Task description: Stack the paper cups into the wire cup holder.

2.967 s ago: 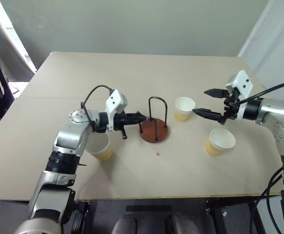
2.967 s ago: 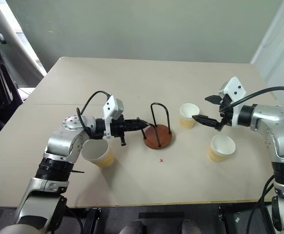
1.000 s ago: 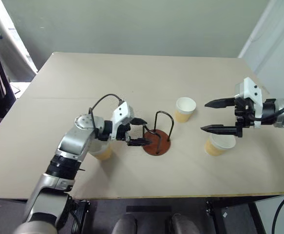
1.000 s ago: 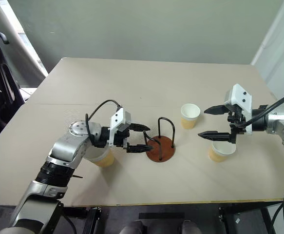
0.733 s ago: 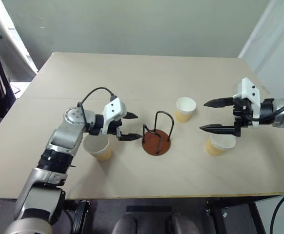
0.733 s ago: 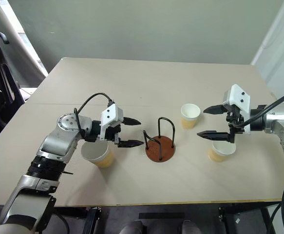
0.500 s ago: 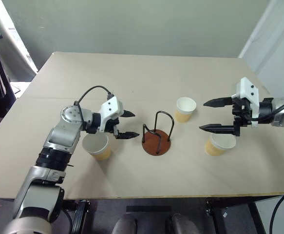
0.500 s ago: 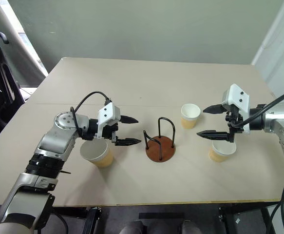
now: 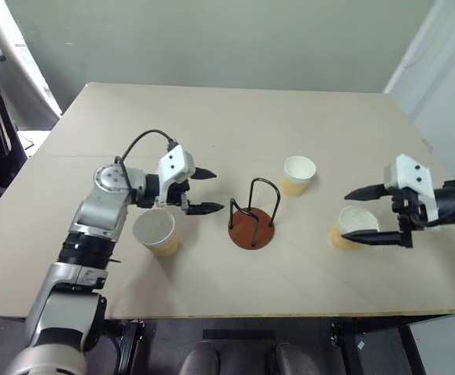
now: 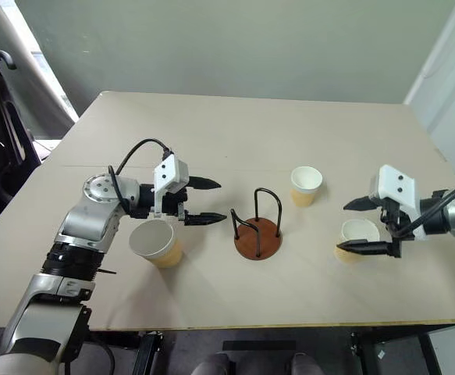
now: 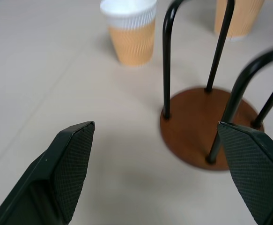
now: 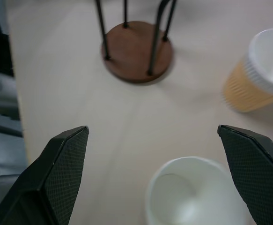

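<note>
**Tan paper cups, three, all loose on your table**

Reddish-brown disc with black wire loops, the wire cup holder (image 9: 251,226): your reference centre, standing empty on the beige table (image 9: 235,125).

Cup one (image 9: 298,174): at 1 o'clock from the holder, upright, near it but apart.

Cup two (image 9: 156,233): at 9 o'clock, upright, mouth up, just under your left arm.

Cup three (image 9: 354,227): at 3 o'clock, well apart from the holder, upright.

Left gripper (image 9: 208,191): at 10 o'clock, just beside the holder, fingers spread wide and grasping nothing, tips toward the loops.

Right gripper (image 9: 364,215): at 3 o'clock, fingers spread wide either side of cup three's rim, one tip behind it and one in front; you cannot tell from these views whether either touches the cup
</note>
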Robot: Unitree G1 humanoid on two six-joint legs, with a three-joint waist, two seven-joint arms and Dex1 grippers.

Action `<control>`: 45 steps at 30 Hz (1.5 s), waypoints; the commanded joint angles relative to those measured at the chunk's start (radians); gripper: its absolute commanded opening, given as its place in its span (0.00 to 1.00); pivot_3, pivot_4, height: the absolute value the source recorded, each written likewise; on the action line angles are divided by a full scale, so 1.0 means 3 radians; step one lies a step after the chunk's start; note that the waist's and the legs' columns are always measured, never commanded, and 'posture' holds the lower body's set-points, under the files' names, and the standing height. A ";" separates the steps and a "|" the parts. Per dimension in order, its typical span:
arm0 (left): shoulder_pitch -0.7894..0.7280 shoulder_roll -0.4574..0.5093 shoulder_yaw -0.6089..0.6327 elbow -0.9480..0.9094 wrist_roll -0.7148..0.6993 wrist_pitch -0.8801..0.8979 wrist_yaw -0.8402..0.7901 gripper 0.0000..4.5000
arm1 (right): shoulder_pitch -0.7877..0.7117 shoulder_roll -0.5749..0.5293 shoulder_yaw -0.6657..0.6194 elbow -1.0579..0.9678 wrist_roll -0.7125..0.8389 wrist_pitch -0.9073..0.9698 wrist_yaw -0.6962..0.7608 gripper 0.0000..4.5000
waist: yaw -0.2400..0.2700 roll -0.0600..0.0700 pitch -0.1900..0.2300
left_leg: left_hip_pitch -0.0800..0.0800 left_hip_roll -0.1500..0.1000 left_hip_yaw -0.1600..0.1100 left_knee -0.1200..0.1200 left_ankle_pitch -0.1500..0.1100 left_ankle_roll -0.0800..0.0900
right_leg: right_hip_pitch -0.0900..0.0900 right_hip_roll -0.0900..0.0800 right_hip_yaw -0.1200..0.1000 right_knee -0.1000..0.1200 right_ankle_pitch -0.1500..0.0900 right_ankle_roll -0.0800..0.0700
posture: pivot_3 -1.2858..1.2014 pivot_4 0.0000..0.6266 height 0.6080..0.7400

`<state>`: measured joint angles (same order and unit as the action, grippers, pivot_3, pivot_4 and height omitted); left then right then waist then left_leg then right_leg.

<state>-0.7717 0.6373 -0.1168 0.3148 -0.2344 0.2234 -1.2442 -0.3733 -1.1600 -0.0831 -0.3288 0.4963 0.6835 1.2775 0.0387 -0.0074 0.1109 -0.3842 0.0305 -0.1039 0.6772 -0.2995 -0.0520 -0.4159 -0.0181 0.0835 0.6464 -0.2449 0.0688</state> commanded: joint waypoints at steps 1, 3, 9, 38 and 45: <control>-0.0155 -0.0043 0.0114 -0.0044 -0.0139 0.0034 -0.0062 0.99 | 0.0206 -0.0149 -0.0122 -0.0154 -0.0110 -0.0159 0.0004 1.00 | 0.0004 0.0000 0.0000 | 0.0000 0.0000 0.0000 0.0001 0.0000 0.0001 | 0.0000 0.0000 0.0000 0.0000 0.0000 0.0000 | 0.52 0.24 1.00; -0.0189 -0.0057 0.0106 -0.0030 -0.0152 0.0041 -0.0076 0.99 | 0.0326 -0.0187 -0.0044 -0.0138 -0.0278 -0.0328 -0.0020 1.00 | 0.0004 0.0000 0.0000 | 0.0000 0.0001 -0.0001 0.0002 -0.0001 0.0002 | 0.0001 0.0000 0.0000 0.0000 0.0000 0.0001 | 0.52 0.24 1.00; -0.0231 -0.0091 0.0094 -0.0028 -0.0136 0.0077 -0.0064 0.99 | 0.0428 -0.0156 0.0165 0.0068 -0.0677 -0.0699 -0.0126 1.00 | -0.0001 0.0000 0.0000 | 0.0002 0.0001 -0.0001 0.0010 -0.0006 0.0011 | 0.0005 -0.0001 0.0002 0.0000 0.0002 0.0005 | 0.52 0.24 1.00; -0.0475 0.0868 0.0146 -0.0165 -0.0789 0.0716 -0.1234 1.00 | -0.0181 0.0142 0.0409 0.0216 -0.0564 -0.0306 -0.0017 0.01 | -0.0010 0.0000 0.0000 | 0.0002 0.0001 -0.0004 0.0011 -0.0010 0.0017 | 0.0005 -0.0003 0.0005 -0.0005 0.0003 0.0010 | 0.52 0.24 1.00; -0.0412 0.0882 0.0142 -0.0286 -0.0828 0.0737 -0.1234 1.00 | -0.0555 0.0014 0.0237 0.0118 -0.0295 -0.0078 0.0077 0.01 | -0.0021 0.0000 0.0001 | 0.0002 0.0001 -0.0004 0.0009 -0.0010 0.0018 | 0.0003 -0.0004 0.0006 -0.0007 0.0003 0.0009 | 0.52 0.24 1.00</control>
<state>-0.8917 0.8877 -0.0911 0.2687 -0.4637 0.4434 -1.5744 -0.4940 -1.1263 0.0526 -0.2509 0.3659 0.6369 1.2842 0.0324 -0.0073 0.1111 -0.3836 0.0309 -0.1050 0.6796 -0.3025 -0.0467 -0.4151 -0.0192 0.0854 0.6444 -0.2440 0.0716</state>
